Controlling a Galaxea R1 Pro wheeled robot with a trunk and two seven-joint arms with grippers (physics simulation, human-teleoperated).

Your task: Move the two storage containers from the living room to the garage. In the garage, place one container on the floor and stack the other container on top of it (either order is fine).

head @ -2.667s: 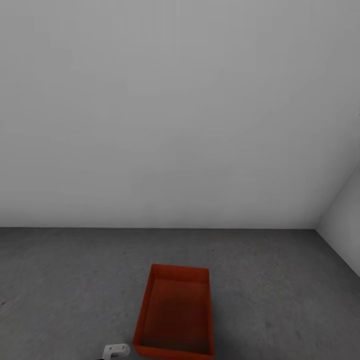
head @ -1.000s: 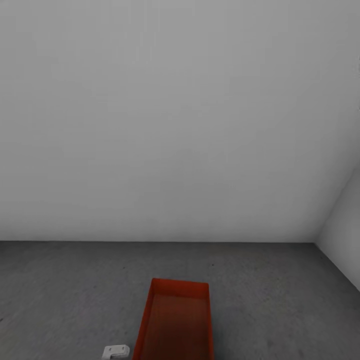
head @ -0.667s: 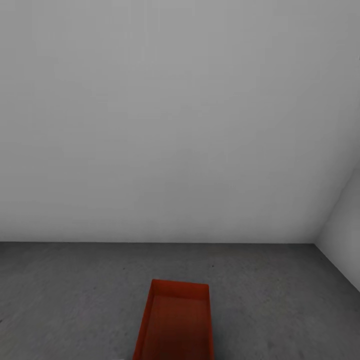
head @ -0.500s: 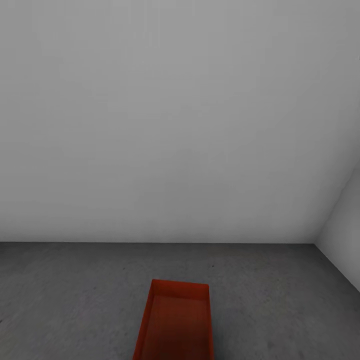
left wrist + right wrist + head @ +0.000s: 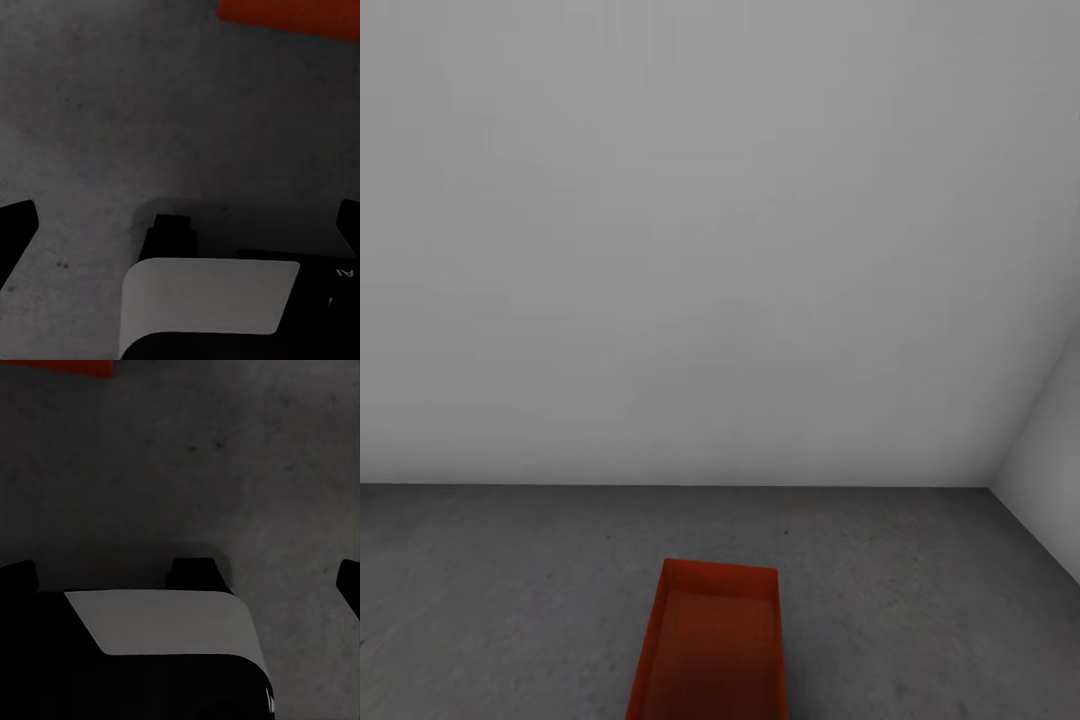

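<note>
One orange-red storage container (image 5: 712, 645) rests on the garage's dark grey concrete floor (image 5: 510, 580), low in the middle of the head view, its near end cut off by the frame edge. The left wrist view catches a corner of the container (image 5: 292, 13) beyond my left gripper (image 5: 184, 225), which is open with its black fingertips (image 5: 16, 225) far apart over bare floor. A sliver of the container (image 5: 56, 366) appears in the right wrist view, past my right gripper (image 5: 184, 577), also open and holding nothing.
A plain white back wall (image 5: 710, 250) meets the floor behind the container. A second white wall (image 5: 1050, 450) forms a corner at the right. A white and black part of my own body (image 5: 210, 300) sits under each wrist camera.
The head camera has tilted up, so the container sits lower in the picture. The white piece of my left arm beside the container has dropped out of the head view.
</note>
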